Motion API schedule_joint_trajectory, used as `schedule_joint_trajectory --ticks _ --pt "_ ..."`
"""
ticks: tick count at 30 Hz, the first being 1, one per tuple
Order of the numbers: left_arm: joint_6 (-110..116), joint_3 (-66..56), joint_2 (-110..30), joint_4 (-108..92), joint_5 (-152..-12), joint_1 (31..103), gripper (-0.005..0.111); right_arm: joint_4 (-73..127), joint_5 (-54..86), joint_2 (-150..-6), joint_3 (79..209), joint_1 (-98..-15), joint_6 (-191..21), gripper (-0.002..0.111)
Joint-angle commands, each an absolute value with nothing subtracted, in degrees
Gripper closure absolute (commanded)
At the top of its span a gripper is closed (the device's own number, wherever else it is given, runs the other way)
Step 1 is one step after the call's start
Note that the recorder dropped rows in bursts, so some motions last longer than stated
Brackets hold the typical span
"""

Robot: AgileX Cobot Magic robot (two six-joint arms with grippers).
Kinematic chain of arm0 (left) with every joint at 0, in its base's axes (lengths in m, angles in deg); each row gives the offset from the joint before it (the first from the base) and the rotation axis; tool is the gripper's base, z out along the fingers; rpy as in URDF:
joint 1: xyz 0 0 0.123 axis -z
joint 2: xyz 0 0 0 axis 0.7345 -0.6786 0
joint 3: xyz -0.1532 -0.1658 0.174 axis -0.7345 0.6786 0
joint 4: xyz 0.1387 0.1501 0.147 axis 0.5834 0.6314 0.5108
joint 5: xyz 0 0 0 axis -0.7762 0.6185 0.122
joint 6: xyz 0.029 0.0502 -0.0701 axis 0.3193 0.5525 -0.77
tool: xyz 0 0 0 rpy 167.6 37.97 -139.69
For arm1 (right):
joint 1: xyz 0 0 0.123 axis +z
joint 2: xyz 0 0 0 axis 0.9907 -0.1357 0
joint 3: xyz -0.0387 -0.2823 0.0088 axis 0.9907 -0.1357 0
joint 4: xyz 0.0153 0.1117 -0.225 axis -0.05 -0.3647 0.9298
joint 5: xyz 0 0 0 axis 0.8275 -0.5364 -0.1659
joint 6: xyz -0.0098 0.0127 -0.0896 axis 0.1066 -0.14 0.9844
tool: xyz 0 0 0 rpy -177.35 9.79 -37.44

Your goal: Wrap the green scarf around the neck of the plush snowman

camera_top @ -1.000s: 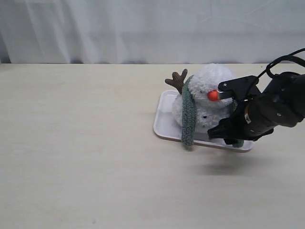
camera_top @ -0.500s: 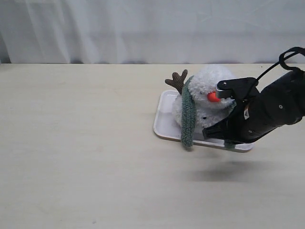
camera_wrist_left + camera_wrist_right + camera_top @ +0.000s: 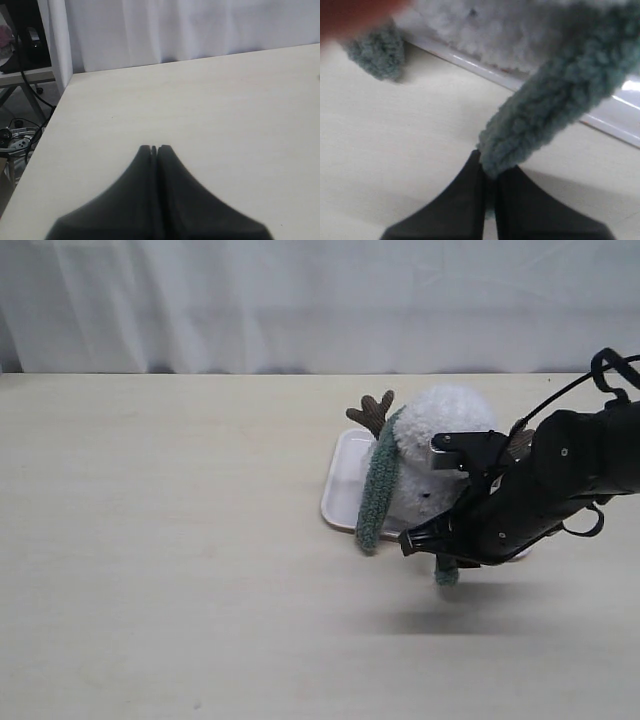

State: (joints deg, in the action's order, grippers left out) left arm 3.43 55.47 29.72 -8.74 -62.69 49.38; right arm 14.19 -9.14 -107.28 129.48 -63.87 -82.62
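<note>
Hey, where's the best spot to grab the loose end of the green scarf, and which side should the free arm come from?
Grip the green scarf near its loose tip, where it hangs past the tray rim, clear of the snowman. Come in over the table from the exterior view's left, jaws across the narrow strip. The right gripper holds the other end.

Snowman, scarf, seemingly tray: one each.
</note>
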Motion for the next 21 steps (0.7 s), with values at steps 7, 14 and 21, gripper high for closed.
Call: schedule_joint_trajectory --ticks 7,14,21 --pt "3.3 55.6 29.8 -8.7 -63.3 50.0 0.107 13.8 -8.1 -108.2 129.3 -64.1 -78.0 0.103" --pt "3.3 55.6 29.8 -8.7 -63.3 50.0 0.107 13.8 -8.6 -108.2 129.3 -64.1 -77.4 0.073" --pt "3.3 55.6 29.8 -8.7 -63.3 50.0 0.107 9.5 -10.0 -107.8 129.3 -64.1 -75.0 0.045"
